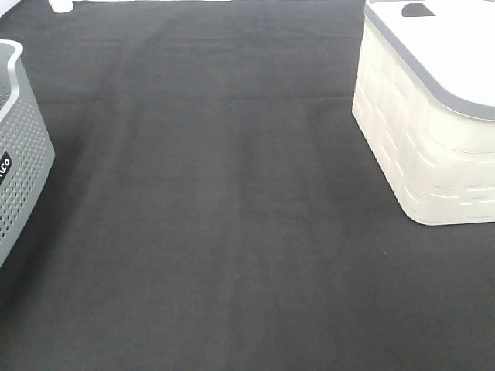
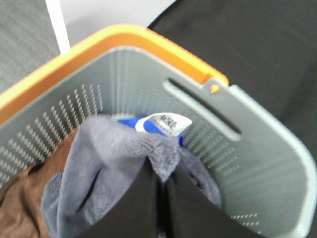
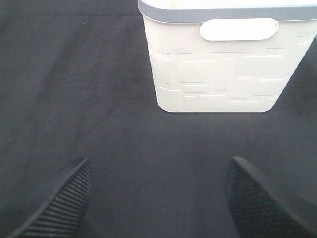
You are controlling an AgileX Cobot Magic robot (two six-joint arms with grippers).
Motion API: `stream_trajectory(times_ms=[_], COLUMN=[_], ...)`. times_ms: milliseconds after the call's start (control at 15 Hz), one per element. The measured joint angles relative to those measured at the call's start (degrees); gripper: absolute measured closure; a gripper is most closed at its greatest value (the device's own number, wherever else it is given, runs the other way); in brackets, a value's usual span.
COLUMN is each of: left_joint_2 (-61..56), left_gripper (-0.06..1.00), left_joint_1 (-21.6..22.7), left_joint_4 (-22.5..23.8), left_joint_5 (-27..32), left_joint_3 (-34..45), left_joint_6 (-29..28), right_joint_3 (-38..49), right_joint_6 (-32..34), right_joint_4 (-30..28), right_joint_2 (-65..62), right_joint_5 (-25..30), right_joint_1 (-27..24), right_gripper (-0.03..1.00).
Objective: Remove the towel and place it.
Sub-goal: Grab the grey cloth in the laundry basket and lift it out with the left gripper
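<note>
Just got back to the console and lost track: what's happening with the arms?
The left end effector is pinched shut on a fold of the towel inside the grey basket, beside a brown cloth. The towel is not yet out. The right end effector hangs open over the black table, facing the white basket.

A grey basket [image 1: 27, 162] is sitting on the black mat [image 1: 232, 232], holding a brown cloth [image 2: 17, 203]. A cream basket [image 1: 418, 154] is standing well apart.
</note>
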Motion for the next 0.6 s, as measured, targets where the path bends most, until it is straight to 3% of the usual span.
stream_trajectory(times_ms=[267, 600], left_joint_2=[-7.28, -9.74], left_gripper=[0.94, 0.94], left_joint_1=[-2.12, -6.19], left_joint_4=[1.38, 2.06], left_joint_5=[-5.16, -5.5], left_joint_3=[0.0, -5.56], left_joint_6=[4.35, 5.9], right_joint_3=[0.0, 0.0], right_joint_6=[0.0, 0.0], right_joint_4=[0.0, 0.0], right_joint_2=[0.0, 0.0], right_joint_5=[0.0, 0.0], right_joint_1=[0.0, 0.0], right_gripper=[0.23, 0.23])
